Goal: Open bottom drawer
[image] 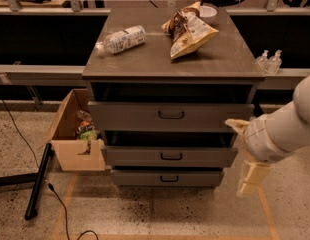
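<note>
Hanging beside the cabinet's (172,59) lower right corner, the hand (251,180) holds nothing; it is fully open. The bottom drawer (140,177) looks shut, nearest the floor. Its handle (169,178) sits just below the middle drawer (135,156), so a high reach risks hooking the wrong one.

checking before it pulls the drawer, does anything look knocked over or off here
A plastic bottle lies on its side on the cabinet top, next to a crumpled snack bag. The bottom drawer looks straight. The gripper hangs low, off the drawer's right side.
</note>
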